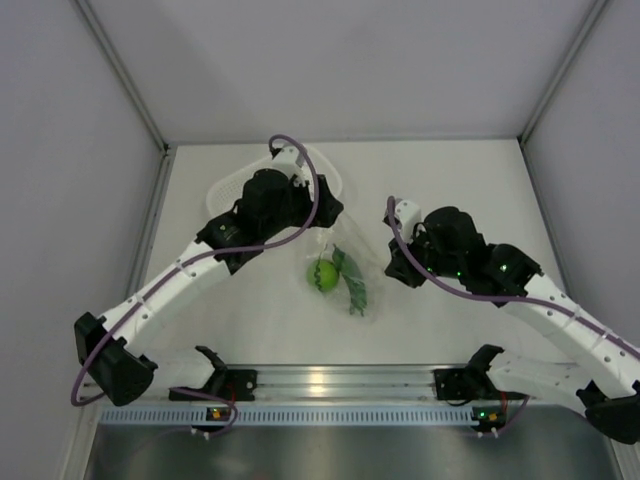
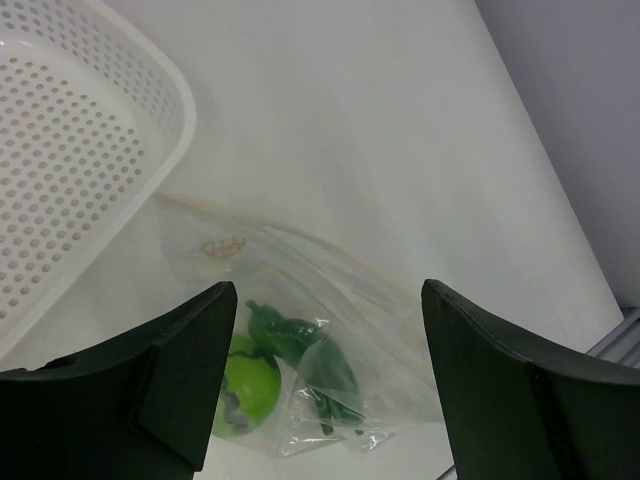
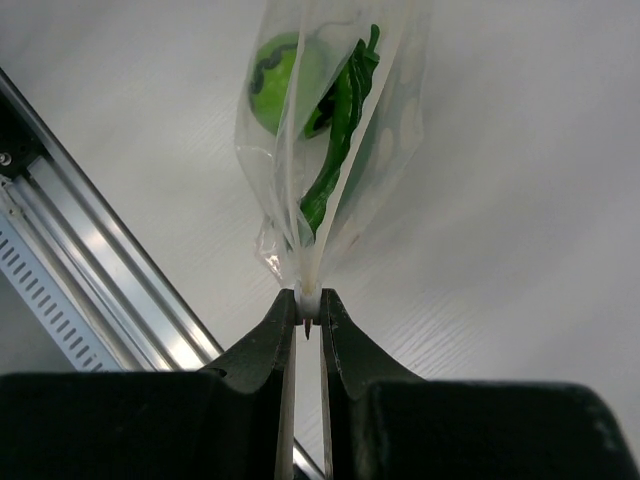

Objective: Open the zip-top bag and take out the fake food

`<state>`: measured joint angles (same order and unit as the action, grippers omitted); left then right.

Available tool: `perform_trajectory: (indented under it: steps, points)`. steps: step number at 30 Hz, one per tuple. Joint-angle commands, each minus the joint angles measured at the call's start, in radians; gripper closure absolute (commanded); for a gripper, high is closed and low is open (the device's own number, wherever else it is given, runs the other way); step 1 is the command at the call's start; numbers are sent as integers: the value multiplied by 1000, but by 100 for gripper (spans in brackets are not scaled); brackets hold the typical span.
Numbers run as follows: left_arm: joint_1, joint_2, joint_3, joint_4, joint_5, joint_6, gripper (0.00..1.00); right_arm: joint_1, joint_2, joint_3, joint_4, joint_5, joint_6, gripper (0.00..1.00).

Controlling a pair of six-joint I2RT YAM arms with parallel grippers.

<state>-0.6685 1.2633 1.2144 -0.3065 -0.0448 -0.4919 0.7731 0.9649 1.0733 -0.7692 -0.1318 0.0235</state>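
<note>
Pinching a thin edge of the small, transparent, crinkly plastic zip-top bag (image 3: 385,130) with the right end effector (image 3: 308,302), jaws pressed together on the film. Lying on the white table (image 1: 450,180) between the two arms, with the plastic stretching away from that grip toward the left arm.

Still inside the bag, all of the fake food: a lime-green ball-shaped fruit (image 3: 280,80) with dark marks, and slim, curved, dark green pods (image 3: 338,150) just beside it, overlapping it in the right wrist view.

Hovering over the far part of the bag with the left end effector (image 2: 328,295), jaws spread wide and gripping nothing, the plastic and the green contents visible in the gap below. Cannot tell from the left wrist view whether touching the film.

Just beside the bag's far edge, a white perforated plastic basket (image 2: 70,170), largely hidden under the left arm in the top view; cannot tell whether in contact with the bag.

Along the near edge of the table, a ribbed aluminium rail (image 3: 100,260) with both arm bases on it.
</note>
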Motion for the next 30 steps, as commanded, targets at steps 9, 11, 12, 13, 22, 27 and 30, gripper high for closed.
perform_trajectory:
  steps: [9, 11, 12, 13, 22, 27, 30]
  points:
    - [-80, 125, 97, -158, -79, 47, 27, 63, 24, 30, 76, 52, 15, 100]
    - [-80, 145, 106, -157, -61, 44, 27, 69, 24, 28, 82, 52, 15, 100]
    - [-80, 165, 112, -157, -37, 42, 27, 74, 26, 28, 81, 52, 15, 100]
    - [-80, 172, 119, -157, -30, 38, 28, 77, 28, 28, 80, 54, 15, 100]
    - [-95, 197, 135, -157, -24, 35, 95, 86, 23, 2, 106, 115, 26, 100]
    - [-97, 176, 161, -174, -10, 84, 100, 84, 14, -35, 145, 126, 58, 96]
    - [-97, 180, 201, -190, 89, 148, 100, 81, -35, -38, 157, 199, 107, 57]
